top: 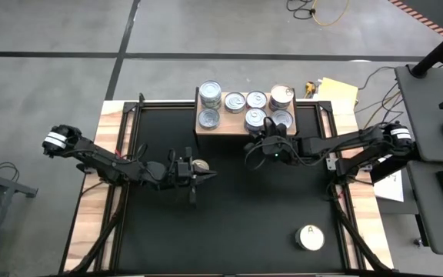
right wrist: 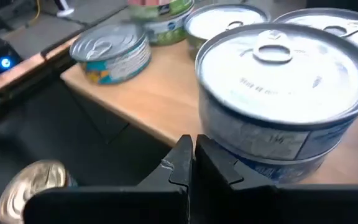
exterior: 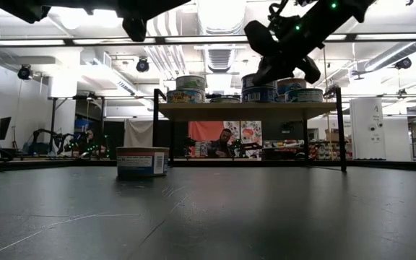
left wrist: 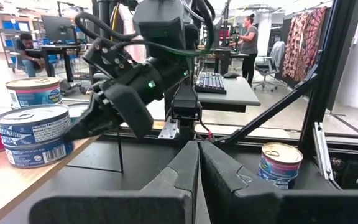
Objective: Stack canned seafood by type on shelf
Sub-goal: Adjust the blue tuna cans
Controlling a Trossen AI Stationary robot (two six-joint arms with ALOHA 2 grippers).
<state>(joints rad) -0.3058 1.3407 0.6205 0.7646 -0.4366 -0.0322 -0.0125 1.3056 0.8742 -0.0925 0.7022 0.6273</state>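
Observation:
Several silver-topped cans [top: 235,101] stand on the light wood shelf [top: 223,132] at the table's far edge, some stacked two high. A gold-topped can [top: 201,165] stands on the black table near the shelf's left end, and also shows in the low view [exterior: 141,160]. A white-topped can marked "A" [top: 310,237] stands near the front right. My left gripper [top: 208,175] is shut and holds nothing; it hangs level above the table beside the gold-topped can. My right gripper [right wrist: 192,146] is shut and holds nothing; it points at a silver-topped can [right wrist: 284,93] at the shelf's near edge. My right gripper's shut fingertips [left wrist: 74,131] stand level with the side wall of the silver-topped can [left wrist: 33,134] at the shelf's near edge, coming slantwise from the table's near right. Whether they touch the can I cannot tell.
The shelf's dark legs [exterior: 341,137] stand on the black tabletop [top: 229,223]. Wooden strips [top: 98,192] run along the table's sides. A pale-topped can [left wrist: 280,163] shows on the table beyond my left fingers. People sit and stand in the room behind.

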